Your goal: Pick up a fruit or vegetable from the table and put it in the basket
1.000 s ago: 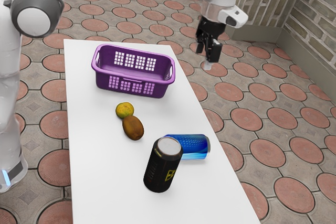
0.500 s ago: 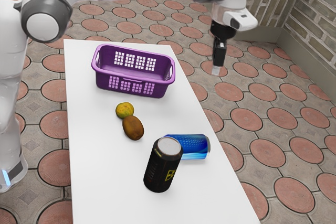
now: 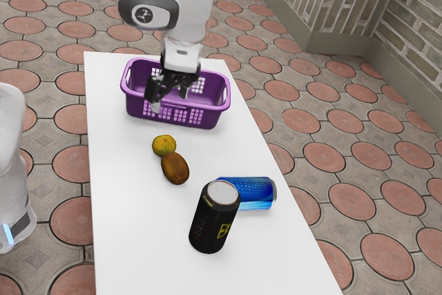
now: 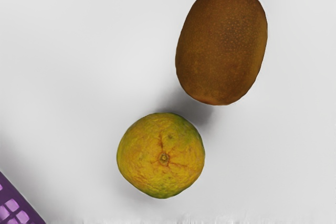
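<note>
My gripper (image 3: 170, 99) stands open, its fingers apart with nothing between them; in the exterior view it overlaps the purple basket (image 3: 173, 117). Below it in that view, a yellow-green citrus fruit (image 3: 164, 145) lies on the white table beside a brown kiwi (image 3: 175, 168). From the hand, the citrus fruit (image 4: 160, 156) and the kiwi (image 4: 221, 45) are seen from above, close together but with a small gap. Part of the basket (image 4: 14, 208) appears on the citrus fruit's side.
Past the kiwi, a black can (image 3: 214, 219) stands upright on the white table (image 3: 131, 240). A blue can (image 3: 254, 193) lies on its side close to it, near the edge at the exterior view's right.
My hand has swung from beyond the table's edge at the exterior view's right toward its left, over the table and in front of the basket. The fruits, cans and basket have not moved.
</note>
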Controlling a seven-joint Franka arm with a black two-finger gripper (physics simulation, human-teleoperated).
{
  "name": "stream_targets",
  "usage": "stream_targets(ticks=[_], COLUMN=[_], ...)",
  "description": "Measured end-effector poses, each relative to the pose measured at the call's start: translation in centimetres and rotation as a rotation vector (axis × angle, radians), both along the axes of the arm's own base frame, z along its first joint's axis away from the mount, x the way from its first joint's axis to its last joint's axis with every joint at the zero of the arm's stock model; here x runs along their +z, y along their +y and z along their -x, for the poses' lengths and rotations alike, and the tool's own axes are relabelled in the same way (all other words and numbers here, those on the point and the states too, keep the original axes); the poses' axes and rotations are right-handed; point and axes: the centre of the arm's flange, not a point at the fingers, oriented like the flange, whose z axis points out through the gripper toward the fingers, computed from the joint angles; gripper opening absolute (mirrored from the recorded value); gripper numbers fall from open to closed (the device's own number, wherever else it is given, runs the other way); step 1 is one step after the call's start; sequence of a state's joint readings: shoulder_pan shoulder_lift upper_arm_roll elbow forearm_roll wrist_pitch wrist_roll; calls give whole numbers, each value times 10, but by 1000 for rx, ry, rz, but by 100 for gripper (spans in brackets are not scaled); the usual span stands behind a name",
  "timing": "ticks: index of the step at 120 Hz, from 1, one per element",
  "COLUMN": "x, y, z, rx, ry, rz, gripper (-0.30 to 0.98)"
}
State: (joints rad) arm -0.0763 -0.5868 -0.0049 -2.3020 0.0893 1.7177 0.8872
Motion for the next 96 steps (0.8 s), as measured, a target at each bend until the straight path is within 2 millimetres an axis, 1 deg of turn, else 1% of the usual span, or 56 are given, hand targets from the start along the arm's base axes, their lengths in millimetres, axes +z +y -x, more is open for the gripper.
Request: stream_targets(ticks=[6, 16, 31, 43, 50, 63, 68, 79, 96], x=[-3, -10, -19, -35, -41, -53, -59, -72, -82], y=[1, -1, -17, -21, -23, -54, -62, -68, -72], z=[6, 9, 10, 9, 9, 6, 3, -4, -10], rx=[-38, -99, -194, -244, -271, -357, -379, -407, -433], ry=[-5, -3, 0, 18, 20, 35, 44, 64, 78], rz=[0, 1, 9, 21, 25, 26, 34, 54, 81], gripper=[69, 69, 69, 69, 69, 69, 69, 69, 69])
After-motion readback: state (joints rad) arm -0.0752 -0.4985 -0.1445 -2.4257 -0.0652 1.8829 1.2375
